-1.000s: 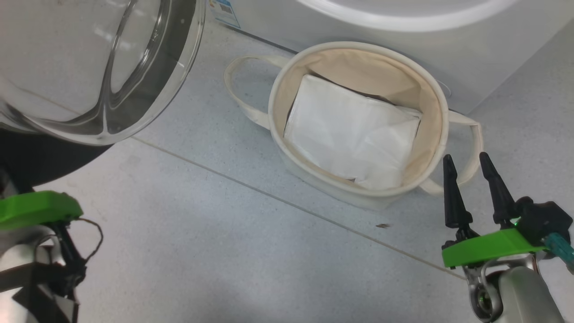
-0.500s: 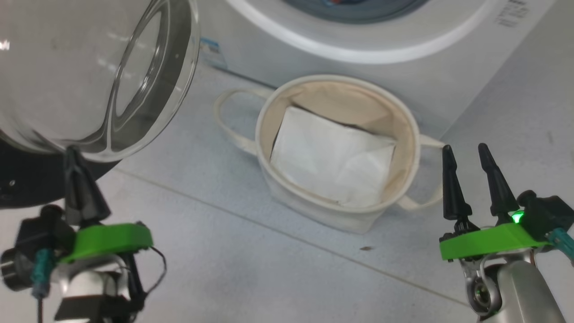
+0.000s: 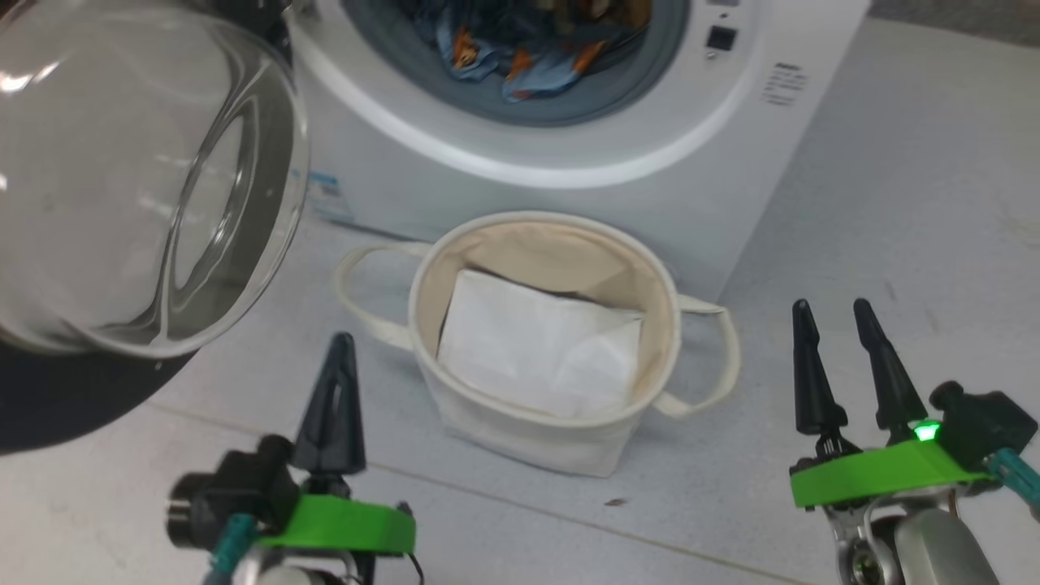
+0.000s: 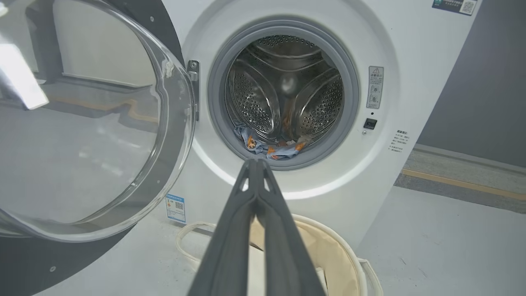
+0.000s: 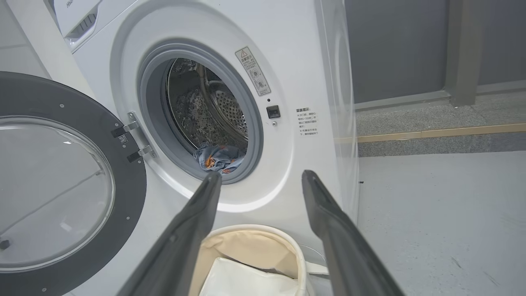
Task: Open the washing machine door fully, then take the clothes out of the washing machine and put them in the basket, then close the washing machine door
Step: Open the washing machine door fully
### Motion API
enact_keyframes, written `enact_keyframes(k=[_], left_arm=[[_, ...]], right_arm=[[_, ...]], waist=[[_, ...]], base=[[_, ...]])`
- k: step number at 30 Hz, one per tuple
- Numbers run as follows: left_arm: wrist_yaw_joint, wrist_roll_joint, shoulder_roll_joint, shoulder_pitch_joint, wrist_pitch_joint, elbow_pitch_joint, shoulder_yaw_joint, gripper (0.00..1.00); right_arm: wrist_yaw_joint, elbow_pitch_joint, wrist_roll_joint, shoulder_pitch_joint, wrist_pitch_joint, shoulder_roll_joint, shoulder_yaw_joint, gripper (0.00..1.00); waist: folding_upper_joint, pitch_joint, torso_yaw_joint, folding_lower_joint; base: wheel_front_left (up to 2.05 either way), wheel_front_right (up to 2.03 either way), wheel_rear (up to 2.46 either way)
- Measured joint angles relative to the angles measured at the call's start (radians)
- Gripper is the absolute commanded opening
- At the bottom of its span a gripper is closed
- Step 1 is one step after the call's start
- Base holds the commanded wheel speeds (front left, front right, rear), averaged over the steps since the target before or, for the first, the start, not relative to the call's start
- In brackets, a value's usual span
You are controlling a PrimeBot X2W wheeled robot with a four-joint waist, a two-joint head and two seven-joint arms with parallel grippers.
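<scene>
In the head view the washing machine door (image 3: pixel 122 179) stands swung open at the upper left of the frame. The washing machine (image 3: pixel 569 187) takes the top centre, and the clothes (image 3: pixel 520 49), blue with orange figures, lie bunched at the bottom of its drum mouth. The basket (image 3: pixel 528 439) sits on the floor (image 3: pixel 894 203) just in front of the machine, mid-frame, with a flat white sheet (image 3: pixel 536 349) inside.

The left jaws are clenched on nothing at the lower left, fingers (image 3: pixel 333 414) pressed into one point. The right jaws stand released and empty at the lower right, their fingers (image 3: pixel 811 374) apart. Both sets sit low in the frame, either side of the basket and well apart from the clothes.

In the left wrist view the closed tips line up just under the clothes at the drum's lower lip. In the right wrist view the clothes show just above the left-hand fingertip.
</scene>
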Motion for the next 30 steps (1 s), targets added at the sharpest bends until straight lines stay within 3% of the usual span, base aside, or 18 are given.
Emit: enact_keyframes(k=[8,9,10,11,30], left_arm=[[-0.057,-0.002,-0.007,0.049,-0.007,0.064,-0.048,0.00],[-0.068,-0.002,-0.010,0.054,-0.011,0.071,-0.051,0.18],[-0.077,-0.002,-0.012,0.059,-0.011,0.078,-0.052,0.80],[-0.082,-0.002,-0.015,0.062,-0.012,0.086,-0.054,1.00],[-0.142,0.060,-0.054,0.112,-0.012,0.120,-0.008,1.00]], right_arm=[[0.000,0.013,0.003,0.037,0.000,0.002,-0.002,1.00],[0.000,0.017,0.003,0.041,0.000,0.002,-0.004,1.00],[0.000,0.021,0.005,0.046,0.000,0.002,-0.005,1.00],[0.000,0.026,0.006,0.051,0.000,0.002,-0.004,1.00],[0.000,0.066,-0.016,0.067,0.000,0.004,-0.004,1.00]], waist=[[0.0000,-0.047,-0.072,0.0000],[0.0000,-0.051,-0.078,0.0000],[0.0000,-0.055,-0.083,0.0000],[0.0000,-0.059,-0.088,0.0000],[0.0000,-0.071,-0.107,0.0000]], base=[[0.00,0.00,0.00],[0.00,0.00,0.00],[0.00,0.00,0.00],[0.00,0.00,0.00],[0.00,0.00,0.00]])
